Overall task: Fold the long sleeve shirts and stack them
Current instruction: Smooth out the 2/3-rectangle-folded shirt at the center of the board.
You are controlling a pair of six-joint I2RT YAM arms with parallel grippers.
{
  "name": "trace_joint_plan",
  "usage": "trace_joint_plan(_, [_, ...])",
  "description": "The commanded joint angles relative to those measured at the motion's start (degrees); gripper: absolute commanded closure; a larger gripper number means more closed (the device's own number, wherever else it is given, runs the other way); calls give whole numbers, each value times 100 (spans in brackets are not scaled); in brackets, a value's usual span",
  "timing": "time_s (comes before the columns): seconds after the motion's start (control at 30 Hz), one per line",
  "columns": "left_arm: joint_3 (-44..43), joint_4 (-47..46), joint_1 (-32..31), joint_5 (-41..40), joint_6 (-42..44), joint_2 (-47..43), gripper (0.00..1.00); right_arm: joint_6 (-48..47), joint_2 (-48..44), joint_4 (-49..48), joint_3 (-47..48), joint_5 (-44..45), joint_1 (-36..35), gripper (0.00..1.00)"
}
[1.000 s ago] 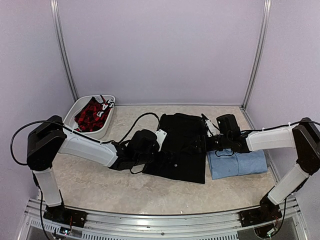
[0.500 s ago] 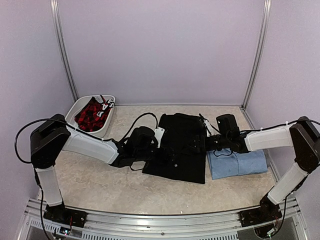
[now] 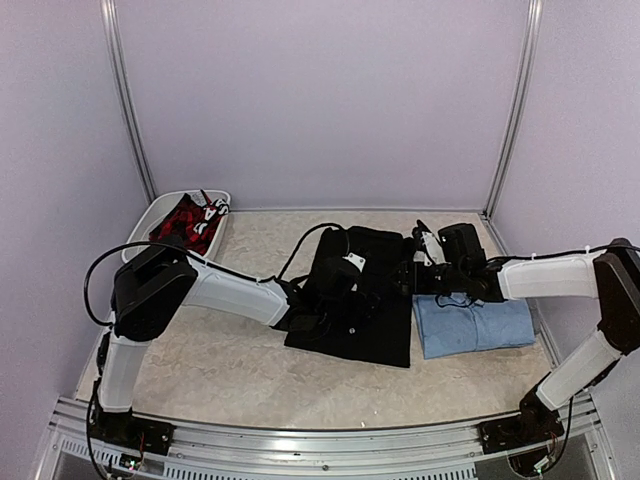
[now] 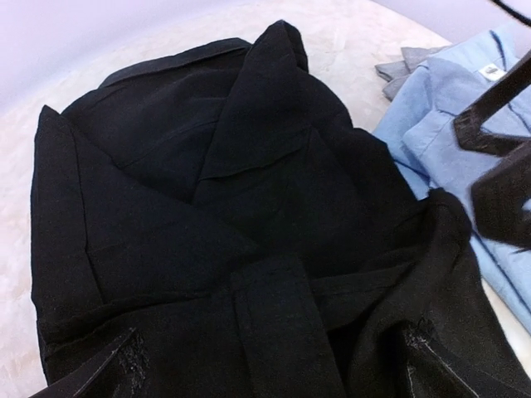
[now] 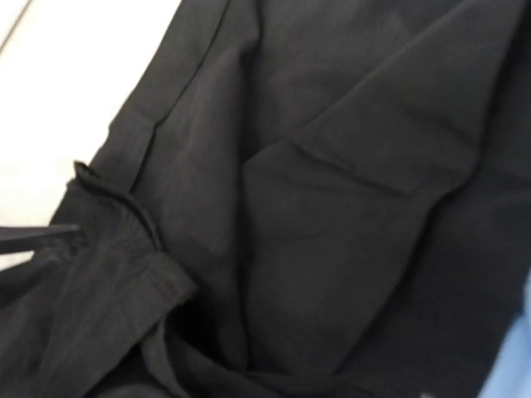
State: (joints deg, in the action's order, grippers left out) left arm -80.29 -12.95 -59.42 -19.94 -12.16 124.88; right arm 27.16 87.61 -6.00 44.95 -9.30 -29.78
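Left gripper (image 4: pixel 272 352) spreads its jaws wide, clamping nothing, low over the plain black collared cloth shirt (image 4: pixel 207 207), ready, we judge, for a new pinch | black shirt lies part-folded, touching the folded light blue cloth shirt (image 3: pixel 475 325), near for stacking | right gripper (image 3: pixel 412 272) hovers where black meets blue; jaws open.

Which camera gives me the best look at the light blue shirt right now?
Top external: the light blue shirt lies folded, nearly whole, right of the black shirt. Left wrist catches only its collar end at the right edge; right wrist shows a blue sliver in the corner.
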Motion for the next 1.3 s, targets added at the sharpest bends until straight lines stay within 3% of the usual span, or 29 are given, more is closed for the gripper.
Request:
trace_joint_plan(0.0, [-202, 227, 2, -681, -114, 278, 2, 6, -563, 115, -327, 366, 51, 24])
trace_joint_plan(0.2, [-531, 186, 136, -644, -244, 503, 2, 52, -1002, 206, -722, 321, 52, 25])
trace_joint_plan(0.47, [-494, -253, 507, 536, -361, 326, 1, 50, -1124, 284, -1075, 231, 52, 25])
trace_joint_plan(0.63, [-728, 179, 642, 288, -446, 436, 1, -11, -1132, 271, -1142, 132, 51, 25])
trace_joint_plan(0.97, [928, -1379, 546, 181, -295, -792, 1, -772, -1168, 418, -1016, -127, -229, 25])
trace_joint_plan(1.27, [1367, -1682, 572, -55, -270, -1443, 1, -1107, -746, -4, -808, -838, -687, 26])
